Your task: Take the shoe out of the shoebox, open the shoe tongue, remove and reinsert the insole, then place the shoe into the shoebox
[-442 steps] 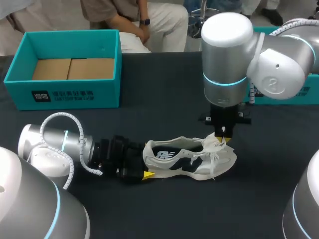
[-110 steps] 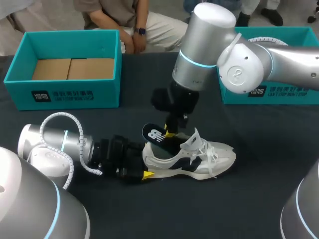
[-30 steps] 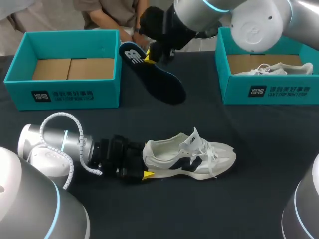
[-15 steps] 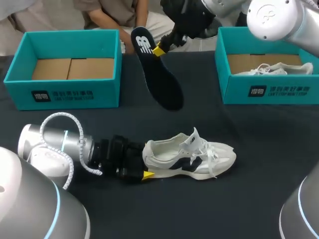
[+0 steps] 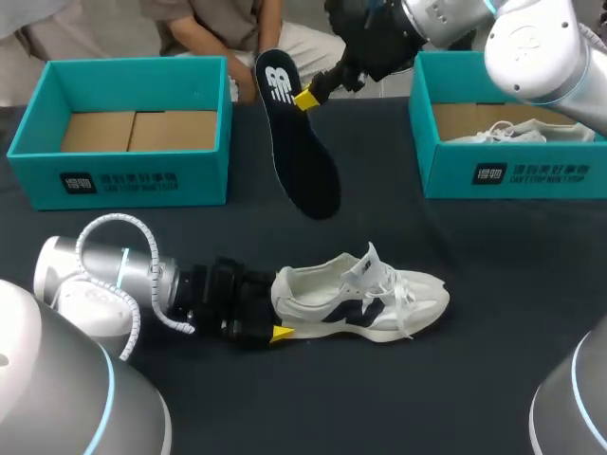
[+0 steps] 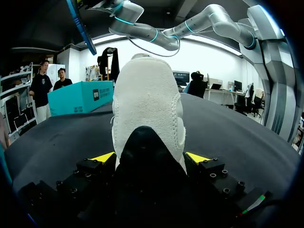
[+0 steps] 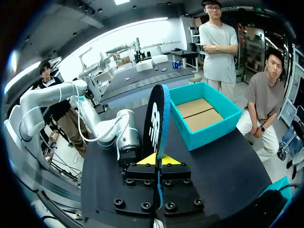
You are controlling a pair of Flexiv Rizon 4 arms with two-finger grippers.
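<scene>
Insole (image 5: 302,152) removed, pinched aloft by right gripper (image 5: 305,98); shoe (image 5: 360,303) seemingly clamped by left gripper (image 6: 149,157). Toe-first reinsertion is called for next.

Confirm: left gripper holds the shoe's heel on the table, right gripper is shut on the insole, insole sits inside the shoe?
No. The insole is out of the shoe, hanging in the air from the right gripper, as the head view shows. The left gripper does hold the shoe's heel on the table.
</scene>
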